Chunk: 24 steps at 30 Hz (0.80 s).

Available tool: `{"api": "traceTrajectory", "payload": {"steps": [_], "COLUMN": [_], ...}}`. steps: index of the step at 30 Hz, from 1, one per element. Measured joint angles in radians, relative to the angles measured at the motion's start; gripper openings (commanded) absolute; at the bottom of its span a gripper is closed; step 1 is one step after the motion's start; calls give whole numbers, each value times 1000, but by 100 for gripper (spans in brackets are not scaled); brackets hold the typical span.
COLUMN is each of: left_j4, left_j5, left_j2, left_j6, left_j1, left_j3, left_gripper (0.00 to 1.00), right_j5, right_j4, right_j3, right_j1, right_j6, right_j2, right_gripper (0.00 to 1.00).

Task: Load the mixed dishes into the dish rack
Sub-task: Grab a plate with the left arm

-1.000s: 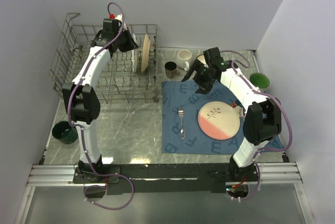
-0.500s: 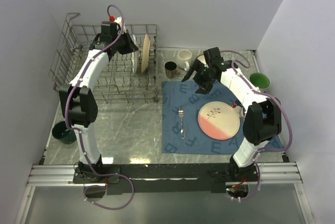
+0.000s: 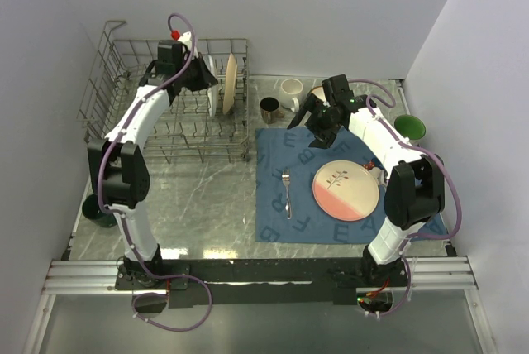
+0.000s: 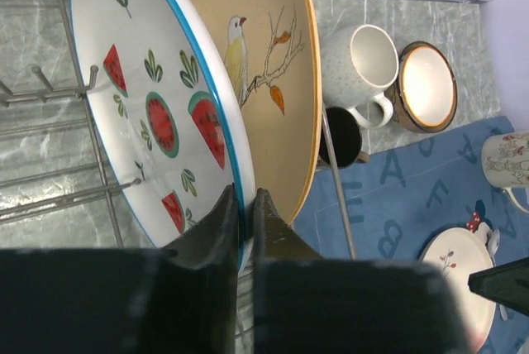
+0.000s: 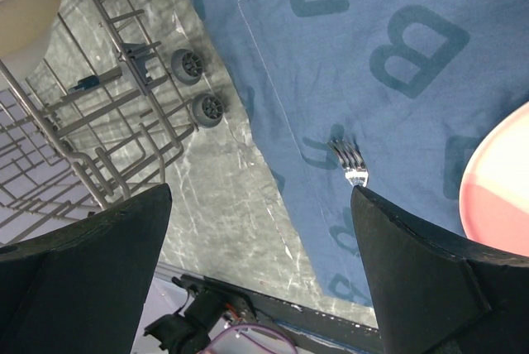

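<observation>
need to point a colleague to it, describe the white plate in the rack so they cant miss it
Find the grey wire dish rack at far left. Two plates stand on edge at its right end, and the white plate is the left one. It has a blue rim and watermelon slices; the tan plate beside it shows a bird.
</observation>
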Motion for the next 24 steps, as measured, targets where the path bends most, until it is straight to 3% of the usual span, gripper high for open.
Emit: {"api": "traceTrajectory", "payload": {"steps": [2, 4, 6, 10, 13, 18, 20, 22, 24], "left_j4": [8, 1, -9, -35, -43, -49, -36, -34, -35], "left_j5": [0, 13, 13, 8, 0, -27, -35, -41, -46], "left_j2": [-23, -42, -50, -50, -50, -48, -49, -53, -57], "left_j6": [3, 2, -3, -4, -4, -7, -8, -6, -5], "left_j1": [0, -3, -10, -18, -18, -18, -18, -18, -18], "left_j3": [-35, -69, -100, -131, -129, -95, -86, -85, -85], "left_gripper": [35, 38, 51, 58, 70, 77, 84, 99, 99], "right_j5": [0, 0, 0, 0, -2, -3, -3, -3, -2], "right_j4": [0, 0, 0, 0, 0, 0, -1, -1, -1], "right_j3": [0, 0, 0, 2, 4, 9, 9, 9, 9], "right_j1": [0, 0, 0, 0, -1, -1, -1, -1, -1], "right_j6": [0, 0, 0, 0, 0, 0, 0, 0, 0], "right_j2": [0, 0, 0, 4, 11, 31, 35, 35, 35], "right_gripper": [97, 97, 97, 98, 97, 98, 97, 97, 98]}}
